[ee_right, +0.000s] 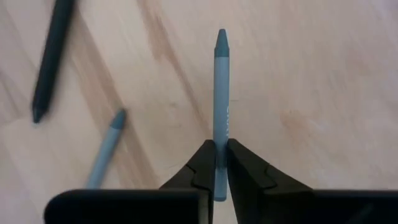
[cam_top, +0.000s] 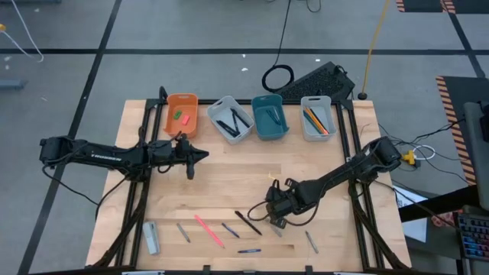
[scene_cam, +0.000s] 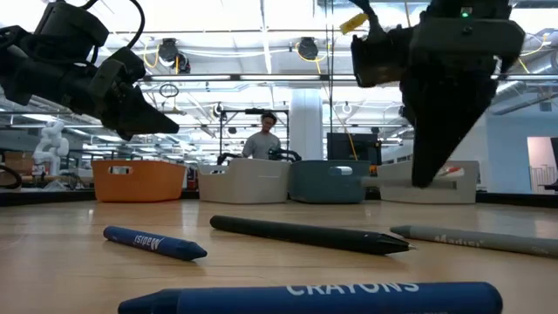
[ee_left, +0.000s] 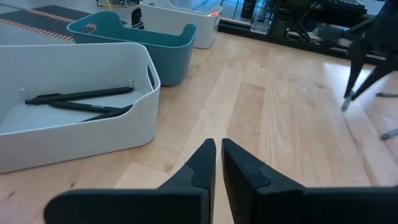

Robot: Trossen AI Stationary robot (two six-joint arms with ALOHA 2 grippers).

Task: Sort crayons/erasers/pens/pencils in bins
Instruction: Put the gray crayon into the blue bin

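the right gripper (ee_right: pixel 219 163) is clamped on a slim grey-blue wax crayon (ee_right: pixel 221 93) — presumably to bin it — while the left gripper (ee_left: pixel 218 155), fingers together, waits near the pale grey-white plastic bin (ee_left: pixel 74 134).

"CRAYONS" on the nearest blue crayon (scene_cam: pixel 309 299), other crayon lettering unreadable

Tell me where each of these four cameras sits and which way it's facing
High view: overhead, straight down on the table; shows both arms.
Low view: table-top height, level across to the bins; right hand hangs at the picture's right, left hand at its left.
Left wrist view: on the left arm, towards the grey bin of pens; own closed fingers show.
Right wrist view: looks down; right hand grips a blue-grey crayon.
High and low views share the orange bin.
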